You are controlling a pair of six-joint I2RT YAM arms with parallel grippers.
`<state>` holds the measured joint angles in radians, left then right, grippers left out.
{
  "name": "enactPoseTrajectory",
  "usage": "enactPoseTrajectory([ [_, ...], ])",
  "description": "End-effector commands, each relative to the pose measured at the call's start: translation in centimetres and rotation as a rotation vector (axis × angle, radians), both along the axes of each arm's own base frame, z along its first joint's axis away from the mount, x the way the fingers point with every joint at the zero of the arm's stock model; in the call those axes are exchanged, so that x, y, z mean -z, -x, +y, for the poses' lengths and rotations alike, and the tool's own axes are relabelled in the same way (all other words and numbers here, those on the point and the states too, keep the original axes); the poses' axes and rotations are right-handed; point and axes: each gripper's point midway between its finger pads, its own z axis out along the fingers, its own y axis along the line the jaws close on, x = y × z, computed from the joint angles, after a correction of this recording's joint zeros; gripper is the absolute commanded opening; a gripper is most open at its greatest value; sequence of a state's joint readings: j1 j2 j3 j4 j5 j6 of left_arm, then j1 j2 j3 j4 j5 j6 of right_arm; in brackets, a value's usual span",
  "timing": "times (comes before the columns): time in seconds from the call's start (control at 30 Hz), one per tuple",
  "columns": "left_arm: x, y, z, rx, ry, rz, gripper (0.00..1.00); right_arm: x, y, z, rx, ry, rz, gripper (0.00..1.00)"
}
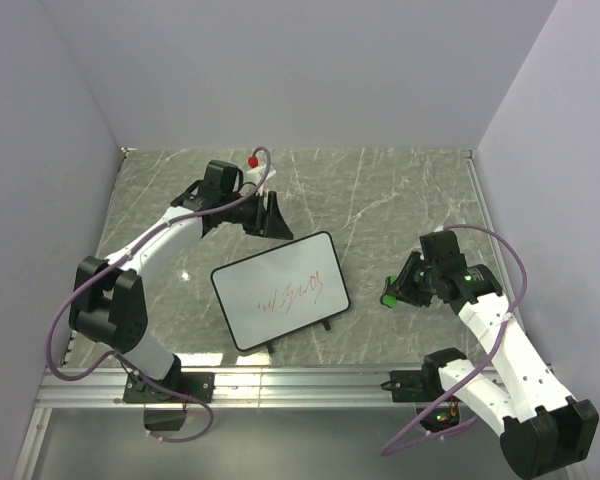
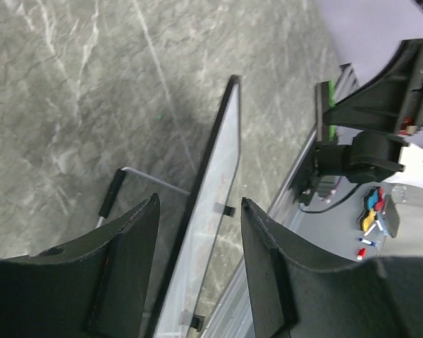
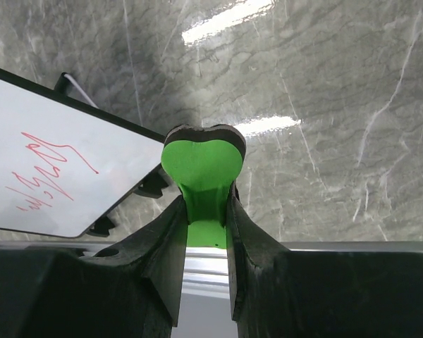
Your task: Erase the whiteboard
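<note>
The whiteboard [image 1: 278, 290] stands tilted on its small black feet in the middle of the table, with red scribbles [image 1: 298, 292] on its white face. My left gripper [image 1: 272, 222] is open and empty, with the board's far edge seen edge-on between its jaws in the left wrist view [image 2: 215, 211]; I cannot tell if it touches. My right gripper [image 1: 390, 295] is shut on the green bow-shaped eraser [image 3: 201, 165], held right of the board's right corner [image 3: 56, 176], apart from it.
A wire stand leg [image 2: 113, 193] sticks out behind the board. An aluminium rail [image 1: 300, 380] runs along the near table edge. Grey walls close the left, back and right sides.
</note>
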<state>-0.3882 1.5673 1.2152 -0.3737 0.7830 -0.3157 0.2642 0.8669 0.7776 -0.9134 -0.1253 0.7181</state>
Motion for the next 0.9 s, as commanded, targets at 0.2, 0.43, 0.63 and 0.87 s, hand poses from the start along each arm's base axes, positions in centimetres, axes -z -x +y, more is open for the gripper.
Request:
enactPoseTrajectory([
  [0.2,2.1,1.5,-1.1,0.099,-0.053,0.005,0.50,-1.1,-0.3,0.4,0.027,-0.036,-0.033,0.00],
  [0.43,3.7,2.7,-1.5,0.128,-0.069,0.050,0.29,-0.8,0.1,0.4,0.036,-0.049,-0.039,0.00],
  [0.63,4.5,3.3,-1.6,0.132,-0.102,0.069,0.14,-3.0,-0.8,3.3,-0.080,-0.158,-0.144,0.00],
  [0.87,6.1,4.1,-1.0,0.110,-0.163,0.067,0.00,-4.0,-1.5,7.4,-0.206,-0.212,-0.197,0.00],
])
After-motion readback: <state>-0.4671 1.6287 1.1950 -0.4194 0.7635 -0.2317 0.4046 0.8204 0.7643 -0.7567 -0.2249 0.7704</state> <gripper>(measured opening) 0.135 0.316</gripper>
